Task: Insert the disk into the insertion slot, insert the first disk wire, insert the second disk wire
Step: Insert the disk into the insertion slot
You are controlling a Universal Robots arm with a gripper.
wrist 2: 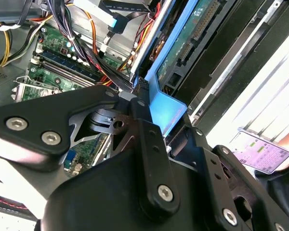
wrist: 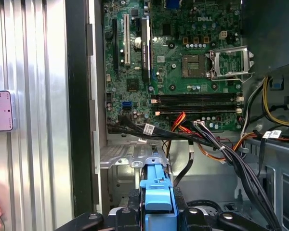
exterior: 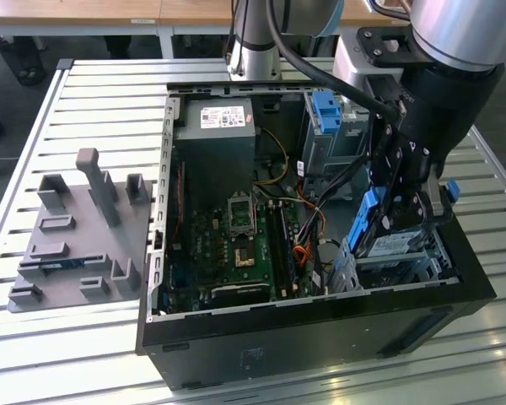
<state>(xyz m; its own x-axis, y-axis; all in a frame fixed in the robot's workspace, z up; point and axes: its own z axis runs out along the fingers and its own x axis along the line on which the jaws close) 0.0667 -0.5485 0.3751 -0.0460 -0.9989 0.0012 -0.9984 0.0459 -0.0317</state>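
One hand (exterior: 398,207) clamped on disk (exterior: 381,243) by blue carrier (wrist 2: 166,108) edge, tilted over insertion slot (exterior: 405,268). Disk likely rigid, fairly heavy, shock-sensitive; carrier plastic best hold, may flex.

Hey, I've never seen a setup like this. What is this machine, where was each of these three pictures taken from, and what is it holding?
It is one robot arm with a gripper. The exterior view comes from a camera off the arm. Both wrist views come from cameras riding near its wrist. An open computer case lies on a slatted metal table, its motherboard showing. A grey plate with blocks lies at the exterior view's left. The gripper is shut on the disk, a drive in a blue carrier, held tilted at the grey insertion slot.
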